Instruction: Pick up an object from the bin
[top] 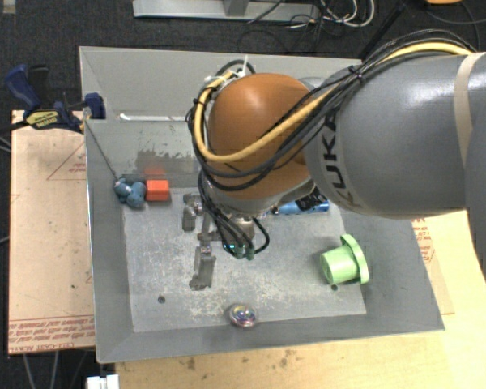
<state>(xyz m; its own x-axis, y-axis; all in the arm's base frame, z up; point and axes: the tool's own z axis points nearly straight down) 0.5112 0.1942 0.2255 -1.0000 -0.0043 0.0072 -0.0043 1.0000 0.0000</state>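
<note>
A small silvery ball (243, 315) lies by the near wall of the bin (105, 241), and the gripper (201, 279), clenched or released I cannot tell, hangs over bare floor just behind it, an orange block (157, 190) farther back: seemingly the approach step, which next calls for centring over one thing.

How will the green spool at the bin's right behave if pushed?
The green spool lies on its side, so it probably rolls, likely curving since its flange looks wider than its barrel. Looks like moulded plastic: probably stiff and light.
</note>
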